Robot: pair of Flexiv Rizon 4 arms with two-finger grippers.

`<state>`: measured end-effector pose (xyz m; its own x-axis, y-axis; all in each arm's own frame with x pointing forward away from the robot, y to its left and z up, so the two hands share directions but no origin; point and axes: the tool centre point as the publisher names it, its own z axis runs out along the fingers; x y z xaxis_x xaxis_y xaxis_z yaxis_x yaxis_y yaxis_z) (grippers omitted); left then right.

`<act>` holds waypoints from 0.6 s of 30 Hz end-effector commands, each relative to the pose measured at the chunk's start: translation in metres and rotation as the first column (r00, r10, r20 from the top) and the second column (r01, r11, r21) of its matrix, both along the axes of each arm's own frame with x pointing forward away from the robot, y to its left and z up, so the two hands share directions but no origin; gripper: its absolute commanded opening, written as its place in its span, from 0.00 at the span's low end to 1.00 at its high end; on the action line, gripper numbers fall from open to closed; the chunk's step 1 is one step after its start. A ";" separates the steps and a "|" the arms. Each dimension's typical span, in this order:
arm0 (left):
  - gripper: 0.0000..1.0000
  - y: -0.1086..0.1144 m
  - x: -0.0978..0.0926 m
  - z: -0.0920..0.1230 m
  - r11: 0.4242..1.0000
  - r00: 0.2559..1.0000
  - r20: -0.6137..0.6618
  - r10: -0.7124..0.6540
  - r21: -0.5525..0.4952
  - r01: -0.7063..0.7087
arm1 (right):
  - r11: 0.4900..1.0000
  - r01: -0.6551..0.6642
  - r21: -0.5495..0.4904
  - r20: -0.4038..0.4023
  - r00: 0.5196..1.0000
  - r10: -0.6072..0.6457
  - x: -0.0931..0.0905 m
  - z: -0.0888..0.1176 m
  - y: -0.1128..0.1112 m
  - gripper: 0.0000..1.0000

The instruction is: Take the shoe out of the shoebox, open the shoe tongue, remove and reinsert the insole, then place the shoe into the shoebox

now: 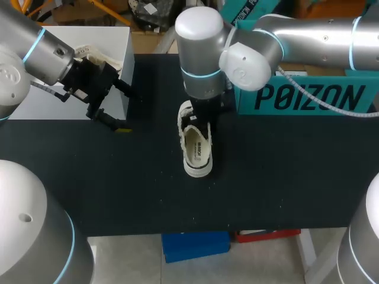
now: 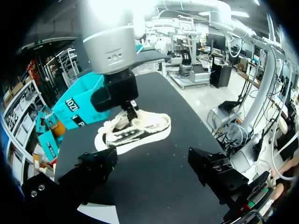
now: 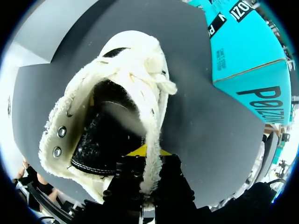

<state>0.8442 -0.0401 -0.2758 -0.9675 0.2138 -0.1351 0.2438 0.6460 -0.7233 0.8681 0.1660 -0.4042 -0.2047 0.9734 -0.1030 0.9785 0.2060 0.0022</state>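
A white canvas shoe [image 1: 197, 151] with frayed edges lies on the black table [image 1: 284, 177], its heel toward the front edge. My right gripper [image 1: 201, 118] comes down on its laced end. In the right wrist view a frayed white strip of the shoe's upper [image 3: 152, 140] runs between the right gripper's [image 3: 148, 158] fingers, which are shut on it. The dark inside of the shoe [image 3: 103, 135] lies open beside them. My left gripper [image 1: 121, 106] hangs open over the table's left part, apart from the shoe [image 2: 135, 133], with nothing between its fingers [image 2: 100, 168].
The teal shoebox [image 1: 308, 94] stands at the back right, close behind the shoe. A white box [image 1: 71, 71] sits at the back left, partly under my left arm, with a pale thing [image 1: 89, 53] showing in it.
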 end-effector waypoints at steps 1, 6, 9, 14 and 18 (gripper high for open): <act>1.00 -0.001 0.000 -0.001 1.000 1.000 0.004 0.002 0.000 -0.002 | 1.000 0.001 0.000 -0.002 1.000 -0.001 -0.007 0.022 -0.004 0.00; 1.00 -0.001 0.000 -0.001 1.000 1.000 0.004 0.002 0.000 -0.002 | 1.000 -0.004 0.005 0.007 1.000 0.003 -0.015 0.056 -0.017 0.00; 1.00 -0.001 0.000 -0.001 1.000 1.000 0.004 0.002 0.000 -0.002 | 1.000 -0.002 0.007 0.023 1.000 0.002 -0.017 0.080 -0.032 0.00; 1.00 -0.001 0.000 -0.001 1.000 1.000 0.004 0.002 0.000 -0.002 | 0.999 -0.030 0.026 0.057 0.998 0.029 -0.011 0.127 -0.053 0.00; 1.00 -0.001 0.000 -0.001 1.000 1.000 0.004 0.002 0.000 -0.002 | 0.994 -0.105 0.039 0.086 0.991 0.101 -0.003 0.174 -0.064 0.00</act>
